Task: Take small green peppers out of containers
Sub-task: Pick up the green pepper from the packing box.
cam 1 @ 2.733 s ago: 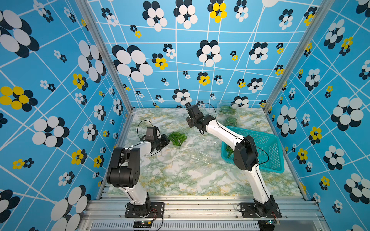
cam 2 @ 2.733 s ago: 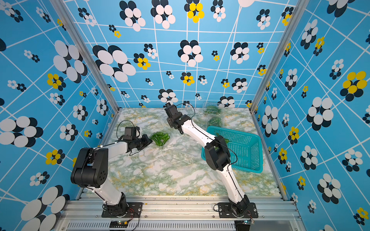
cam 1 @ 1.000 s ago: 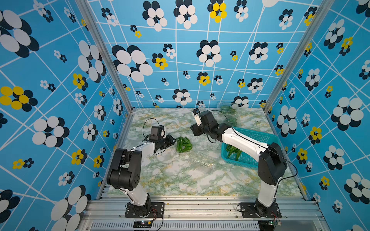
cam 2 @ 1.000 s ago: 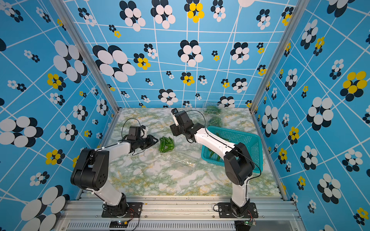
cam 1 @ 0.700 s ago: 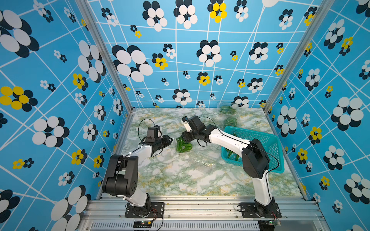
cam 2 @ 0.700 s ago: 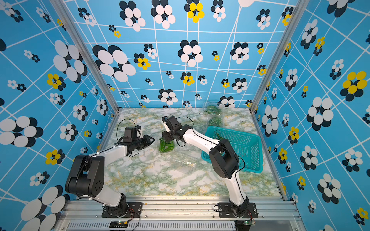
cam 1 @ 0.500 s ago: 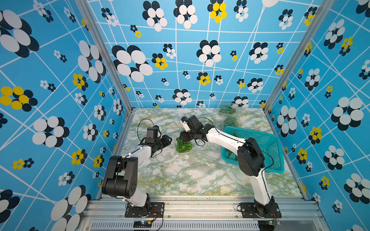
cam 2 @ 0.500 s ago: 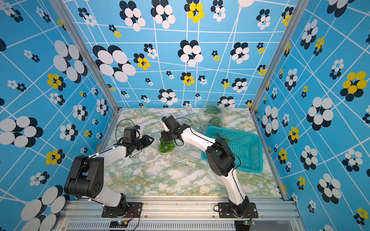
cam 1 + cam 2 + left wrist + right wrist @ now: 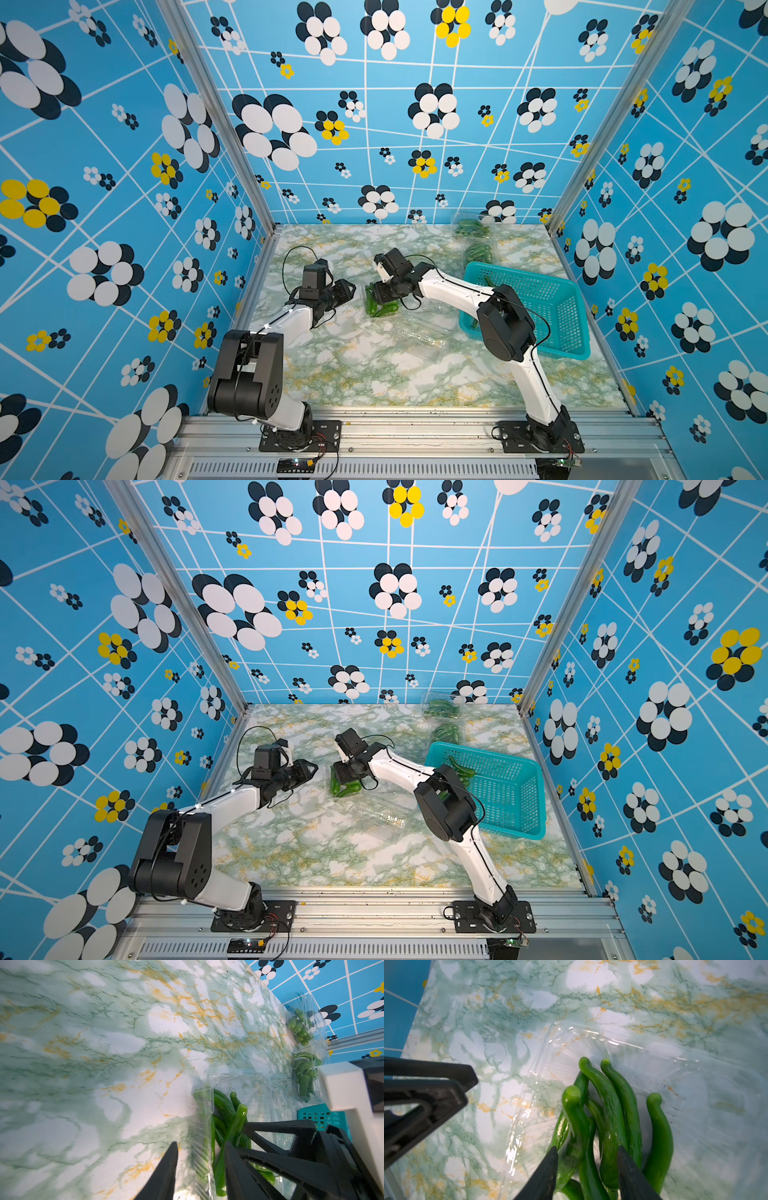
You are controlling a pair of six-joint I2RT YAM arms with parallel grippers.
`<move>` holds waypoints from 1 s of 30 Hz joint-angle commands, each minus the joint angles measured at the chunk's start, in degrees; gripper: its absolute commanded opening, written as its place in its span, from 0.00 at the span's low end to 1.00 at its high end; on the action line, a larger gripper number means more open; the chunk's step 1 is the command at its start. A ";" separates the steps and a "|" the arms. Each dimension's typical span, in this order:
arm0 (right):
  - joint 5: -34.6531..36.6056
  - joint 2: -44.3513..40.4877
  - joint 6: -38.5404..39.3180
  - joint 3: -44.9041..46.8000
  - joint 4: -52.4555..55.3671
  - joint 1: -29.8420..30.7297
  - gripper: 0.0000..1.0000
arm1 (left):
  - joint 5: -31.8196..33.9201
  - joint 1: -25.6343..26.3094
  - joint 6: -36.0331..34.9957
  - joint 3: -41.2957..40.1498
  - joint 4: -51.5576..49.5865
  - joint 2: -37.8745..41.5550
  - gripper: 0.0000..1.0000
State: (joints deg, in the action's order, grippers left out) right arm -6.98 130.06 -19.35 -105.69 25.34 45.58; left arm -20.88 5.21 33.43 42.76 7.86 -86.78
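Right wrist: end effector (image 9: pixel 587 1148) straddles green peppers (image 9: pixel 609 1105).

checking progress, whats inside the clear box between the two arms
A bunch of peppers lies in the clear box, with the right pincer part open around several. The peppers at the bottom and the box floor under them are covered.

Walled on three sides by bright blue panels (image 9: pixel 374 124) printed with white lines and black, white, yellow flowers. Framed by silver aluminium posts (image 9: pixel 216 112). Floored in green-white marbled tabletop (image 9: pixel 374 374), yellow-veined, evenly lit.
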 commanded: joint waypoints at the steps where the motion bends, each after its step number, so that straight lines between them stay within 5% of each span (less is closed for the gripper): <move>1: 2.99 -1.62 0.86 0.49 0.49 1.30 0.50 | 1.06 -0.69 -0.23 -0.93 0.68 1.18 0.39; 24: 8.78 -0.71 8.83 1.61 -4.55 3.78 0.53 | -0.58 -0.66 0.18 -0.93 1.63 0.71 0.39; 30: 7.08 1.83 8.63 -0.04 -3.36 3.74 0.43 | -0.98 -0.75 0.17 -0.74 1.55 0.44 0.39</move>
State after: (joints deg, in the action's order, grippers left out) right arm 0.56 129.99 -11.07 -104.90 22.02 49.01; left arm -21.04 5.19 33.43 42.46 9.10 -86.78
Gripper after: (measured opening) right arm 0.451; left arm 0.392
